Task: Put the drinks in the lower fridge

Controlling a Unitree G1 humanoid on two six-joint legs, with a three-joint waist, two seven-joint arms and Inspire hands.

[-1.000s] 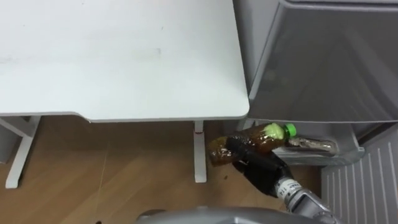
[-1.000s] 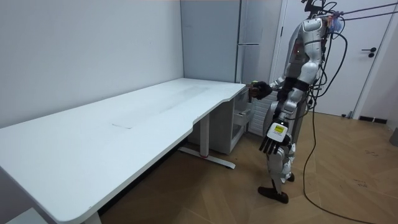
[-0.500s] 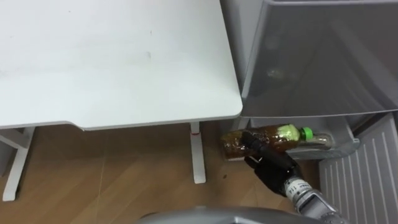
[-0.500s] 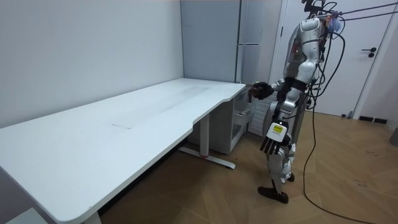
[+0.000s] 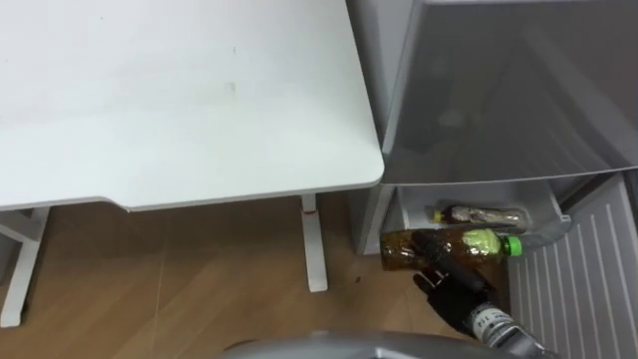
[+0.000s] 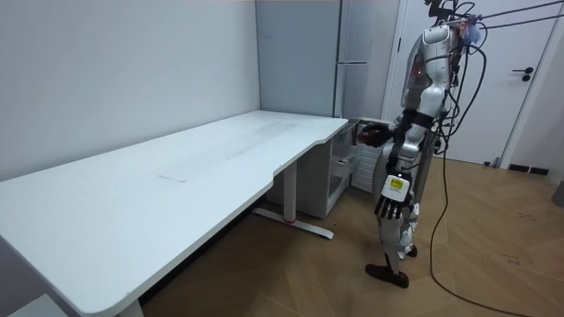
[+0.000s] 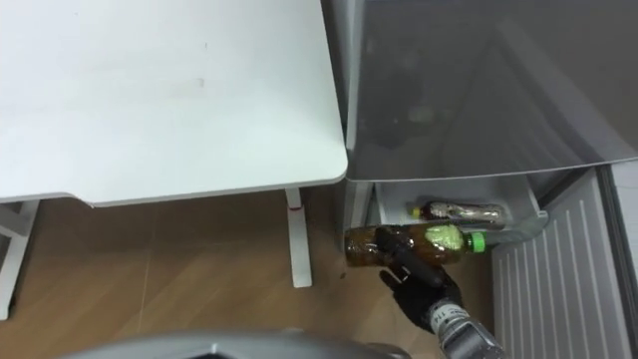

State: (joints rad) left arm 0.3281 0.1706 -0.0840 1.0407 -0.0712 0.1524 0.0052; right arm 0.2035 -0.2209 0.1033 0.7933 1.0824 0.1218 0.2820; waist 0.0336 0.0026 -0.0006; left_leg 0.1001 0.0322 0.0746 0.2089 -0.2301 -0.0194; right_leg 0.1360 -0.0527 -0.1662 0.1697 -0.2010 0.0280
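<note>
My right hand [image 5: 461, 295] is shut on a brown tea bottle [image 5: 449, 246] with a green cap, gripping it at the middle. The bottle lies sideways, cap to the right, just in front of the open lower fridge drawer [image 5: 546, 205]. A second dark bottle [image 5: 480, 214] lies inside that drawer. The right eye view shows the same: the held bottle [image 7: 419, 244] in my right hand [image 7: 425, 285], below the drawer bottle [image 7: 455, 210]. In the room view I stand facing the fridge [image 6: 356, 53], with my left hand [image 6: 391, 208] hanging open at my side.
The white table [image 5: 179, 90] fills the left, its corner close to the fridge body [image 5: 508, 90]. One table leg [image 5: 316, 244] stands beside the drawer. The open fridge door [image 5: 588, 284] is at the lower right. Wooden floor lies below.
My right hand has carried the tea bottle down and to the right, closer to the drawer front. The eye view has shifted a little, showing more of the drawer and the bottle inside.
</note>
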